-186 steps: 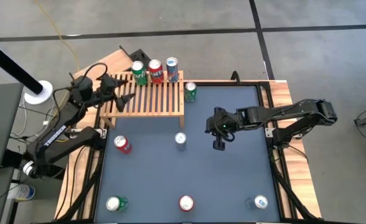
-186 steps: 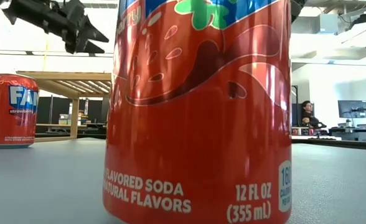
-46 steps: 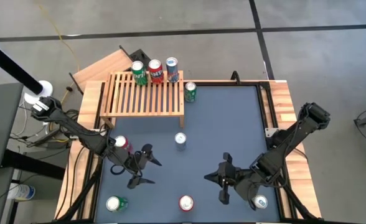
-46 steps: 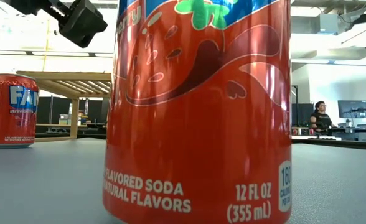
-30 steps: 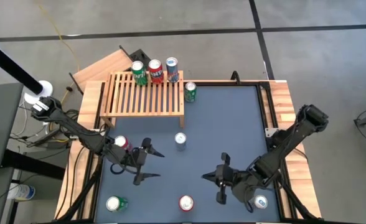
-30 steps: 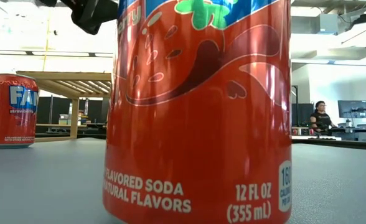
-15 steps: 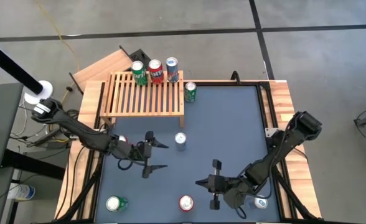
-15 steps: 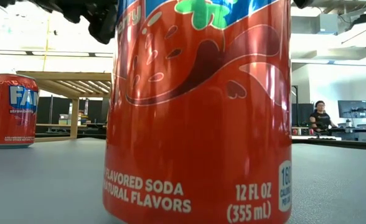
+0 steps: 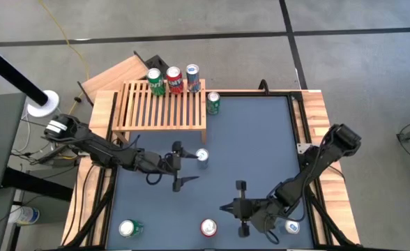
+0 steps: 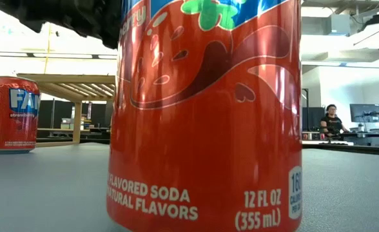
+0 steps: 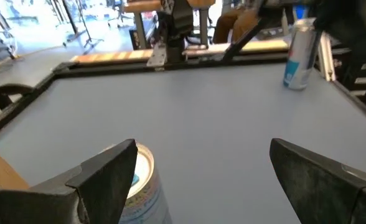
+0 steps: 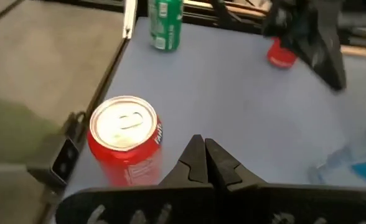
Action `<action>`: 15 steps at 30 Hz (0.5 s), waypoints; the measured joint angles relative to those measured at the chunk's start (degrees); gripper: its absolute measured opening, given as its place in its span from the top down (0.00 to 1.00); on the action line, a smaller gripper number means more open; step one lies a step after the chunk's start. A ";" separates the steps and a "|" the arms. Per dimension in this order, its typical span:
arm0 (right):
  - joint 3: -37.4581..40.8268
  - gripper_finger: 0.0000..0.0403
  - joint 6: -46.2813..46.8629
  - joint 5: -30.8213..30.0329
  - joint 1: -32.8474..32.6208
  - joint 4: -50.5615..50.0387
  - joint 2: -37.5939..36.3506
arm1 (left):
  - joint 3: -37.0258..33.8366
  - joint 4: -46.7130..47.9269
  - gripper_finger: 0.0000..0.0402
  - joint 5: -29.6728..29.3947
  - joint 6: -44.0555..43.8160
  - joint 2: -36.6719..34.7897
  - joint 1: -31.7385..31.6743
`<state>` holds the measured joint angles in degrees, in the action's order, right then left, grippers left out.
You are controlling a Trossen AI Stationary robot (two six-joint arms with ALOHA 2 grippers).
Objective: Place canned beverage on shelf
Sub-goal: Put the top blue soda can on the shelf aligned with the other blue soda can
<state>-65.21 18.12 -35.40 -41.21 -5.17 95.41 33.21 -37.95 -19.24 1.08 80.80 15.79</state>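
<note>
My grey-topped desk carries the light slatted wooden shelf at far left, three cans on its far edge. My left tool gapes wide beside the silver-blue can, holding nothing; my right tool, pinched shut and empty, hovers near the red soda can

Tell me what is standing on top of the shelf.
Three cans stand in a row along the far edge of the shelf: a green can, a red can and a blue can. The remaining slats are bare. The space under the shelf is hidden.
</note>
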 joint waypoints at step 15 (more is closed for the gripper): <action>5.75 1.00 -19.51 4.24 5.23 -2.26 -10.64 | 0.00 -2.83 0.12 2.69 3.14 1.78 -5.19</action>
<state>-59.46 -1.40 -31.16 -35.98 -7.43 84.77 33.21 -40.78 -16.54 4.22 82.58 10.60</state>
